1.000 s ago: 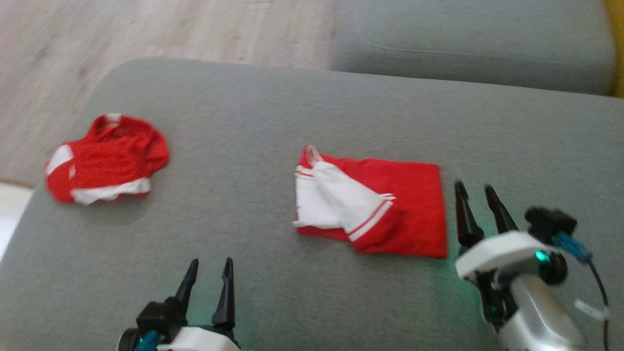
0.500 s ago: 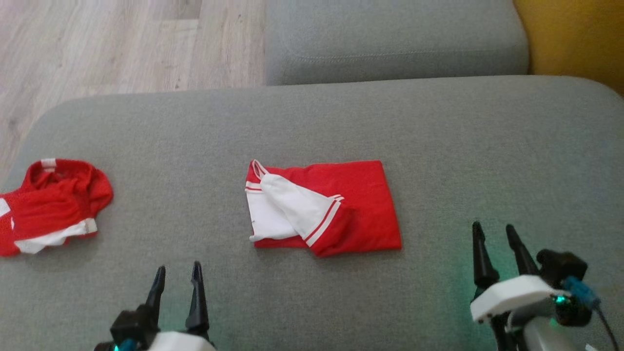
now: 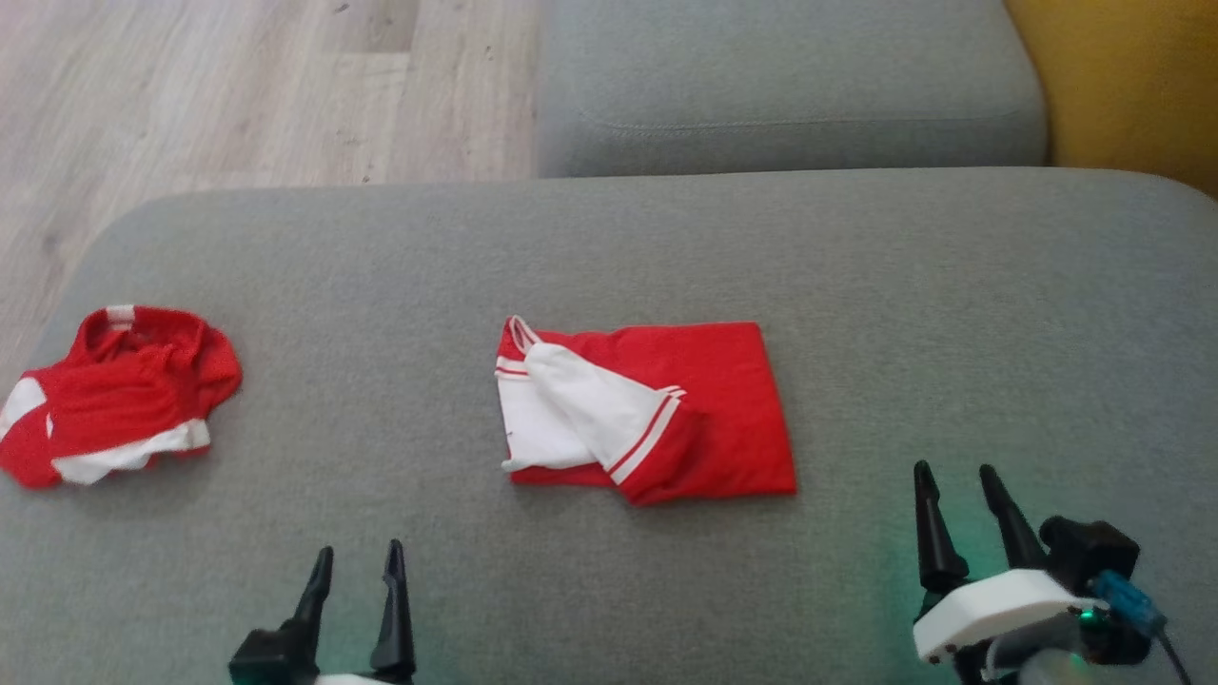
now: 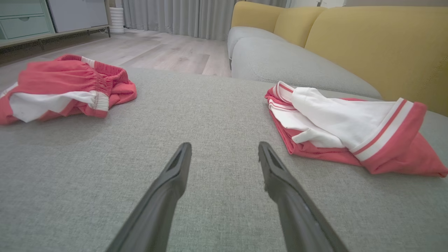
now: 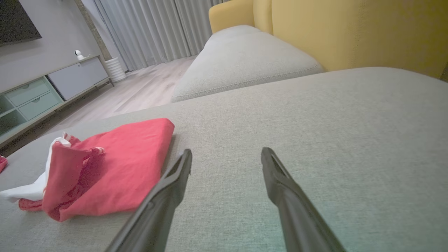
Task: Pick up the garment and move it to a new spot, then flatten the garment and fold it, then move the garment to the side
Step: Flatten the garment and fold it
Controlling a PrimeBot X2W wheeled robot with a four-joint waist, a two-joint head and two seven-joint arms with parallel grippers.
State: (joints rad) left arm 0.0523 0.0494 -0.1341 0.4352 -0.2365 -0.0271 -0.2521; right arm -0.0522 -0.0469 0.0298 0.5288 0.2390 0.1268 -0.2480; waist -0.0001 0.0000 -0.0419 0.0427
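A red garment point(image 3: 704, 419) with white panels and striped trim lies folded into a rectangle in the middle of the grey cushion point(image 3: 609, 247). The left wrist view shows the folded garment point(image 4: 350, 122) ahead on the right, and the right wrist view has this garment point(image 5: 119, 157) ahead on the left. A second red and white piece point(image 3: 114, 400) lies crumpled at the cushion's left end, and this crumpled piece point(image 4: 63, 80) is in the left wrist view too. My left gripper point(image 3: 360, 548) point(image 4: 224, 145) hovers open near the front edge. My right gripper point(image 3: 953, 468) point(image 5: 227, 150) is open and empty, right of the folded garment and apart from it.
Behind the cushion lies another grey seat cushion point(image 3: 790, 86), with a yellow sofa back point(image 3: 1132, 86) at the far right. Wooden floor point(image 3: 238, 86) runs beyond the cushion's left and far edges. A low cabinet point(image 5: 45, 91) stands across the room.
The head camera has swung, shifting the whole picture. The right gripper, which stood close by the folded garment's right edge, now sits farther back from it. Both grippers stay open.
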